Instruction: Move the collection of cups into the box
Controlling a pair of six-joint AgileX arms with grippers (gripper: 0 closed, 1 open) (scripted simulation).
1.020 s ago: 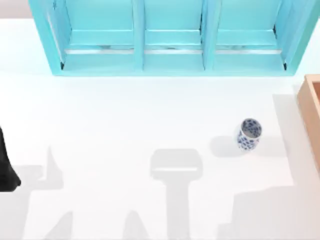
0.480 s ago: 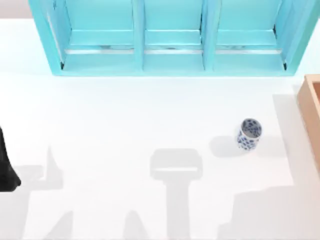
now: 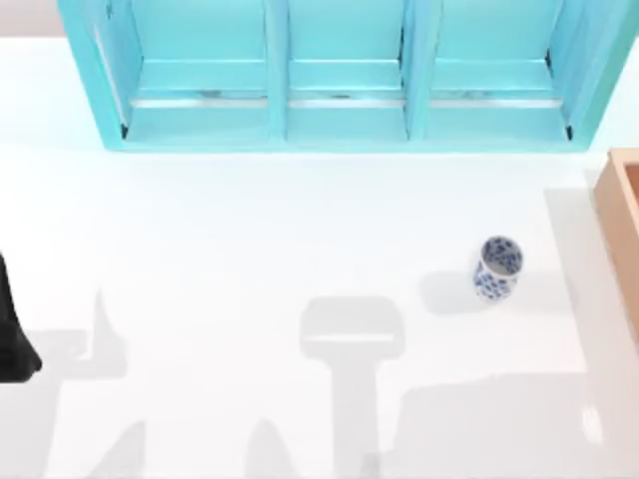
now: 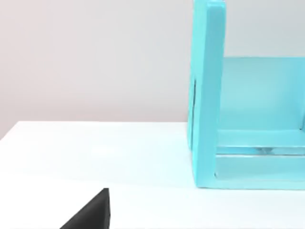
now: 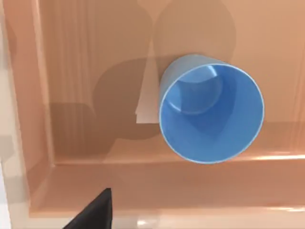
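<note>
Going left to right across the top view, the left arm (image 3: 12,334) sits parked at the table's nine-o'clock edge, a dark shape only; whether its gripper is wide or narrow cannot be told. From its wrist camera the end wall of the turquoise shelf unit (image 4: 207,95) stands on the white table (image 4: 95,152), and that same unit spans the twelve-o'clock side of the top view.

Further right, the white floral cup (image 3: 497,267) stands upright on the bare table at about three o'clock from centre, near the box (image 3: 617,215) but apart from it. The box's tan wall shows at the three-o'clock edge.

The right wrist view looks down into the box, where the blue cup (image 5: 211,112) stands upright on the wooden floor, close to one inner wall. A dark finger tip (image 5: 95,212) of the right gripper shows at that picture's edge, clear of the cup; how wide the fingers stand cannot be told.

By this showing the task looks half done: the blue cup is in, and the floral cup is left to fetch.
</note>
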